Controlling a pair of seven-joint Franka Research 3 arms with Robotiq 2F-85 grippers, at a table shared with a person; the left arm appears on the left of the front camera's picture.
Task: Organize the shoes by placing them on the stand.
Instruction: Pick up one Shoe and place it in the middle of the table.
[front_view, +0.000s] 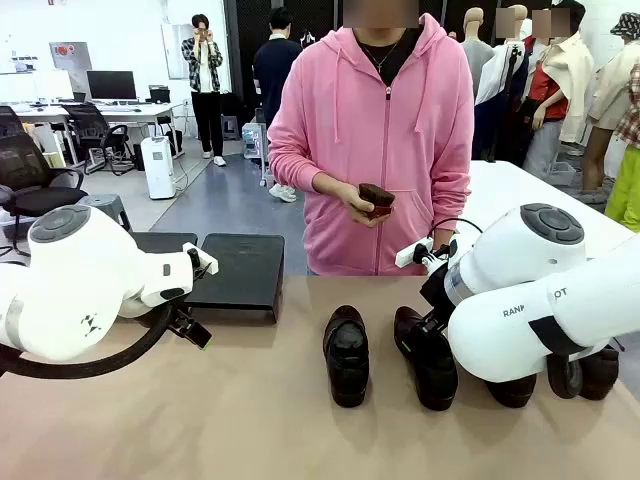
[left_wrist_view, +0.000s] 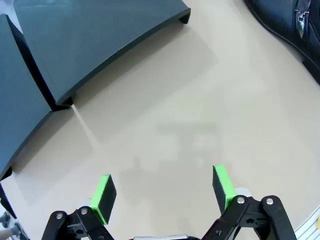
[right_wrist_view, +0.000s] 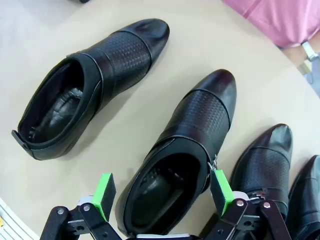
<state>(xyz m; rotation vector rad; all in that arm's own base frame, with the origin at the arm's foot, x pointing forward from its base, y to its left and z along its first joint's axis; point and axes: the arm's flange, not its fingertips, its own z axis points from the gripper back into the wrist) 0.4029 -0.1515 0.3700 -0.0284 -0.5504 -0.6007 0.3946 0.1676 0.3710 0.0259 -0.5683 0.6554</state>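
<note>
Left gripper (left_wrist_view: 161, 176): I see jaws apart, nothing held, over bare table (left_wrist_view: 200, 100) just beside stand (left_wrist_view: 90, 45).
Right gripper (right_wrist_view: 162, 181): jaws apart, pads either side of second shoe (right_wrist_view: 185, 160) at its heel end; can't tell contact.
Shoes (front_view: 346, 353): five in a row on table, right of stand, none on it.
Person: hand (front_view: 358, 210) holds brown block (front_view: 377, 198).

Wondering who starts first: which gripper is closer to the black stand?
Left. The left gripper hovers open beside the stand; the right gripper hangs over a black dress shoe, farther away.
</note>
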